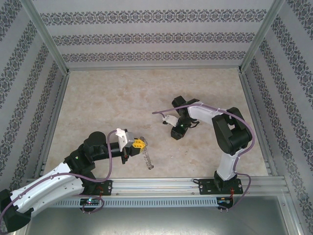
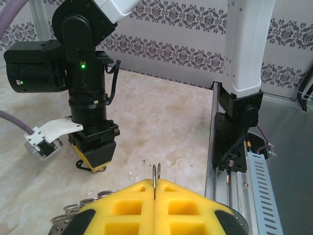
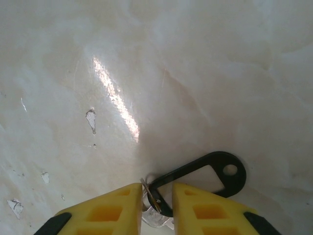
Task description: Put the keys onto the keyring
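The likeliest failure is at the right gripper (image 3: pixel 156 190). It points down at the table, its yellow fingers just either side of the key (image 3: pixel 238 180), which lies flat, far and right of the left arm. Its dark oval head trails off to the right. I cannot tell whether the pads already pinch the key or only bracket it. A thin thing lying flat gives little to bite on, so a shallow grasp could skid it aside or let it swing once lifted.

The left gripper (image 2: pixel 155 185) is clenched on the keyring (image 2: pixel 155 172), which is pinched edge-on with only a sliver of rim showing. In the overhead view the ring's wire loops (image 1: pixel 147 157) dangle below the fingers. If the ring twists in that narrow hold, or a loop snags the key, threading would likely fail. The two grippers stand well apart, so the key faces a carry.

The table (image 1: pixel 122 98) is pale, marbled and glossy, with a glare streak and small chipped flecks (image 3: pixel 91 120). Walls (image 1: pixel 156 34) of banded damask paper enclose it inside an aluminium frame (image 1: pixel 161 183).
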Tool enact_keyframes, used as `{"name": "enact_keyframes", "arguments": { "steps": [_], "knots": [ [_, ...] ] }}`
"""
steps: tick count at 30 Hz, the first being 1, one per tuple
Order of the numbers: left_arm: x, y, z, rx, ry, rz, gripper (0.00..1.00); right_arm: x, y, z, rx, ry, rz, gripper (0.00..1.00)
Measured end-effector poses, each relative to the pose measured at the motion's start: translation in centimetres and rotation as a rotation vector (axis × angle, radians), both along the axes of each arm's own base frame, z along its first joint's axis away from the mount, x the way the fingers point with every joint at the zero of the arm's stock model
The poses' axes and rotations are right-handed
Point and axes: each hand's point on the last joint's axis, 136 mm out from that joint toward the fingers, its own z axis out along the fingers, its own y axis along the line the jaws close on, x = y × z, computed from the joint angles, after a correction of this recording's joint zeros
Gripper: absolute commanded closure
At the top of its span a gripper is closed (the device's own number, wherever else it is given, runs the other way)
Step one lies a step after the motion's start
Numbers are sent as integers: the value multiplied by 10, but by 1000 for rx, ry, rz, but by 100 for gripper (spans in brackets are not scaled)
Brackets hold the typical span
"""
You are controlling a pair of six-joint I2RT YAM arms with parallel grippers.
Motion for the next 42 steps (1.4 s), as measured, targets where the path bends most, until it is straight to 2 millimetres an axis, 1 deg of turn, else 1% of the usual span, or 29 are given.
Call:
{"name": "enact_keyframes", "arguments": {
  "steps": [4,12,16,19,21,28,37,40,42],
  "knots": [
    [0,0,0,-1,2,0,100,0,0,0,0,1,1,85],
    [1,0,0,0,2,4,100,-3,4,0,4,4,14,90],
    [2,1,0,1,0,12,100,-4,5,1,12,8,14,89],
    [3,1,0,2,-1,18,100,-5,7,1,13,10,18,86],
    [3,1,0,2,-1,19,100,-5,8,2,15,10,21,86],
    [4,1,0,2,-1,22,100,-6,10,4,29,17,28,100],
    [4,1,0,2,-1,22,100,-6,11,5,34,15,32,100],
    [4,1,0,2,-2,22,100,-5,13,12,48,-9,33,100],
    [4,1,0,2,-2,22,100,-5,16,25,72,-45,32,100]
  ]
}}
